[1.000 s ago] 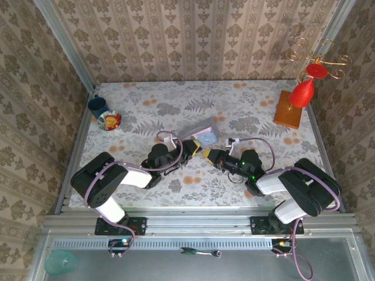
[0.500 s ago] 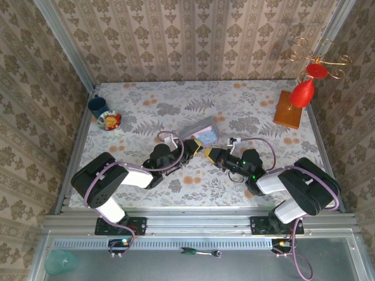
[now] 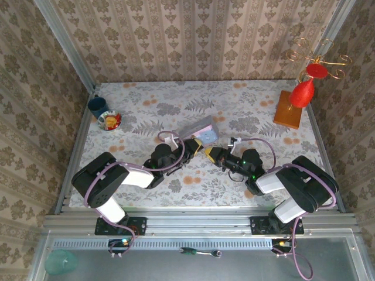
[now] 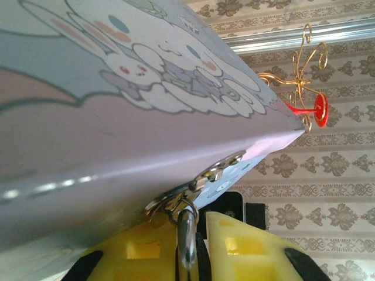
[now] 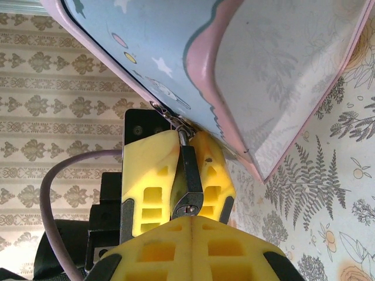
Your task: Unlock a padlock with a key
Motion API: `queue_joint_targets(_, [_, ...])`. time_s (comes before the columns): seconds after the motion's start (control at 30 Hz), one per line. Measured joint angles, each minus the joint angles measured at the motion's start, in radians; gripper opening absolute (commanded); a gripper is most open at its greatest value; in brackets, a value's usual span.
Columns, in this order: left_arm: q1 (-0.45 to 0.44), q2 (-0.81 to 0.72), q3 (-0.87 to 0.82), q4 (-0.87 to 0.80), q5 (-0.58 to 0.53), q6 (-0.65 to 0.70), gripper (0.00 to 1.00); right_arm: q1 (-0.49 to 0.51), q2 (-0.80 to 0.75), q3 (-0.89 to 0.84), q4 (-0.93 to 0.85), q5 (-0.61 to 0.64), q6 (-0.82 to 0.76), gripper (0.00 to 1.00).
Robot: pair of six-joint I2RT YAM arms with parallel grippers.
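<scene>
One padlock [image 5: 188,175] between left jaws

No readable text, labels or numbers, tin [image 4: 129,140] carries cartoon art

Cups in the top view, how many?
2. A dark blue cup stands at the far left corner of the table. A pale green cup lies off the table on the near-left ledge. The arms could hide others.

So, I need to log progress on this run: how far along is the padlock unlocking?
Done: the left end effector grips the padlock hanging on the tin's hasp. In hand: the shut right end effector sits at the padlock's base; any key hidden. To do: the shackle looks closed through the hasp.
</scene>
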Motion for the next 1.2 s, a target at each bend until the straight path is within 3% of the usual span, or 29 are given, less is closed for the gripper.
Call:
queue_joint_targets(0.8, [-0.051,0.022,0.019,-0.01,-0.166,-0.027,0.0,-0.018,0.048,0.031,0.014,0.045,0.065,0.0])
queue_joint_targets(1.2, [-0.079,0.055,0.029,-0.011,-0.227,-0.031,0.0,0.033,0.088,0.032,-0.008,0.216,0.098,0.0])
